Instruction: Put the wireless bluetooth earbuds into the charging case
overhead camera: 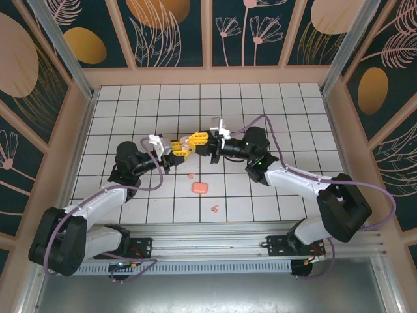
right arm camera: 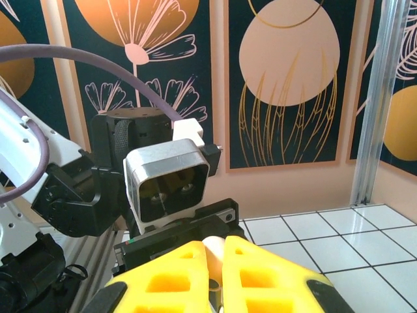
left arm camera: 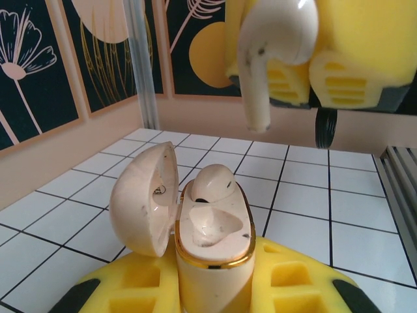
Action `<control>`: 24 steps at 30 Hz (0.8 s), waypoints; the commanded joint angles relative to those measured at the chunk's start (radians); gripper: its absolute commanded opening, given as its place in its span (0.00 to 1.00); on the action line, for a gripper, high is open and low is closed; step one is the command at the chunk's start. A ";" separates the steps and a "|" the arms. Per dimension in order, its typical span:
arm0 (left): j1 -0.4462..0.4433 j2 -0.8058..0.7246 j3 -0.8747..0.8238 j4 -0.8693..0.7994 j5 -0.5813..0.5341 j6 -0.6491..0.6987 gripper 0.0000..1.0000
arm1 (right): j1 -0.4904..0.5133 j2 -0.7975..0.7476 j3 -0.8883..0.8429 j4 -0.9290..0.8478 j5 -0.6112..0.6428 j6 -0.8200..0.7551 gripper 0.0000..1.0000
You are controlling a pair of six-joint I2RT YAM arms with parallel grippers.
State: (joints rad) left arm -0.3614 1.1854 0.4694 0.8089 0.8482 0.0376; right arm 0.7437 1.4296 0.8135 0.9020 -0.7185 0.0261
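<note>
Clamping cream earbud [left arm camera: 270, 45] in right pincer [right arm camera: 215, 267]; stem hanging down, long axis near vertical. Left pincer [left arm camera: 212, 287] gripping open charging case [left arm camera: 208, 261] from below. Second earbud [left arm camera: 212, 182] sitting in far slot; near slot [left arm camera: 210, 228] lying empty, below and slightly left of held bud. Judging: right arm needing leftward shift while lowering.

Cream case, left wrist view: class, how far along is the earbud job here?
Done: one cream bud sits in the open cream case. In hand: the left gripper holds that case; the right gripper holds the second cream bud above it. Left: two pink buds and the pink case lie on the table.
</note>
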 commanded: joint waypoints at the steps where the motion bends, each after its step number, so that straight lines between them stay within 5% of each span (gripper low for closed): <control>1: -0.004 -0.014 -0.008 0.062 0.008 -0.026 0.16 | 0.020 0.013 -0.014 0.062 0.024 0.013 0.10; 24: -0.004 -0.037 -0.014 0.044 0.001 -0.006 0.16 | 0.049 0.055 0.010 0.090 0.082 0.005 0.10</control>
State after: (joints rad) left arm -0.3611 1.1656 0.4637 0.8185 0.8295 0.0284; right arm 0.7891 1.4860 0.8085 0.9325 -0.6731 0.0299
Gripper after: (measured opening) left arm 0.189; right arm 0.103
